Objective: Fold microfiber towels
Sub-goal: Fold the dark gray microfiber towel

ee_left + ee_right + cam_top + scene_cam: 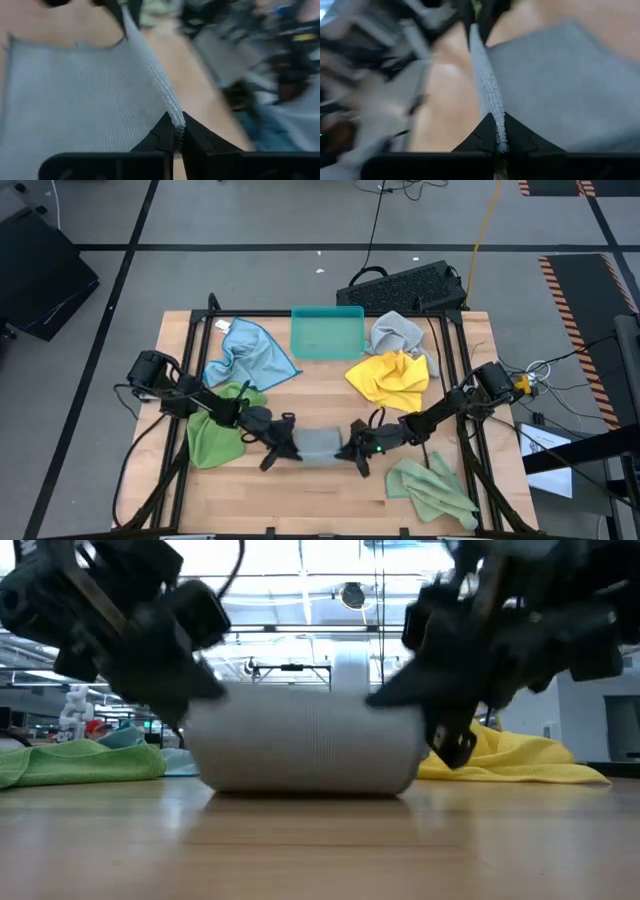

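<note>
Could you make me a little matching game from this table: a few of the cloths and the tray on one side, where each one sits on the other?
Things:
1. grey towel
2. yellow towel
3. light blue towel
4. teal tray

Places:
A. far edge of the table, middle
B. pinched between the left gripper and right gripper
C. left of the tray
D. right of the tray, nearer the front

Pairs: 1-B, 2-D, 3-C, 4-A

I see wooden worktop [320,490] in black frame. Teal tray [327,332] sits at far edge, centre. Black case [400,285] lies on grey floor [250,215] just behind worktop. Cables [545,370] trail at right.
</note>
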Motion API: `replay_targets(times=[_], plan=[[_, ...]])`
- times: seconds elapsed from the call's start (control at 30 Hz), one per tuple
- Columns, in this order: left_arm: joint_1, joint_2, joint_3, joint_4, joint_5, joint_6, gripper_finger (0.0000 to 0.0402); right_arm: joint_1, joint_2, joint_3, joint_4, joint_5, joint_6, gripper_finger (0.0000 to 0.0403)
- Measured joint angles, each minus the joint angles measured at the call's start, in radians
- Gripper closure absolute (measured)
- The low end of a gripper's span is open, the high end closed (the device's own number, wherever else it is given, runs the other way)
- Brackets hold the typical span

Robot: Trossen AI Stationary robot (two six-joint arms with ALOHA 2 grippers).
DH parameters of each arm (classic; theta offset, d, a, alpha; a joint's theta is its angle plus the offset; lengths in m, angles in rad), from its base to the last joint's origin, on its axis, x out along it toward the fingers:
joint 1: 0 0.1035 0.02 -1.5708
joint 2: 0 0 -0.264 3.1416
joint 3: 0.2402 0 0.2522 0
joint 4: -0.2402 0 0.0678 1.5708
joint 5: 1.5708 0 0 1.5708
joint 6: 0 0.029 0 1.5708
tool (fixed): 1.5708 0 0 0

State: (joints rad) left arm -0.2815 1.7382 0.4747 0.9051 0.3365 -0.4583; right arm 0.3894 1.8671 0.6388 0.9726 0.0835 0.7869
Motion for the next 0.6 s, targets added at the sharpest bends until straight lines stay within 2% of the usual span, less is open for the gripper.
replay_targets(times=[0.07,0.17,0.37,0.47,0.6], plan=[[-0.019,-0.001,0.0,0.058,0.026,-0.008,0.0385,0.019,0.0,0.001,0.047,-0.032,-0.023,0.0392],[-0.021,-0.027,0.0,0.062,0.022,0.005,0.0394,0.031,0.0,0.001,0.051,-0.015,-0.046,0.0392],[0.054,-0.022,-0.002,-0.148,-0.081,-0.011,0.0383,-0.002,0.001,-0.002,-0.098,0.105,0.017,0.0392],[0.093,-0.021,-0.002,-0.209,-0.092,-0.013,0.0386,-0.012,0.001,-0.001,-0.107,0.101,0.028,0.0392],[0.088,-0.021,-0.003,-0.148,-0.018,0.012,0.0395,-0.01,0.001,-0.002,-0.074,0.027,0.014,0.0392]])
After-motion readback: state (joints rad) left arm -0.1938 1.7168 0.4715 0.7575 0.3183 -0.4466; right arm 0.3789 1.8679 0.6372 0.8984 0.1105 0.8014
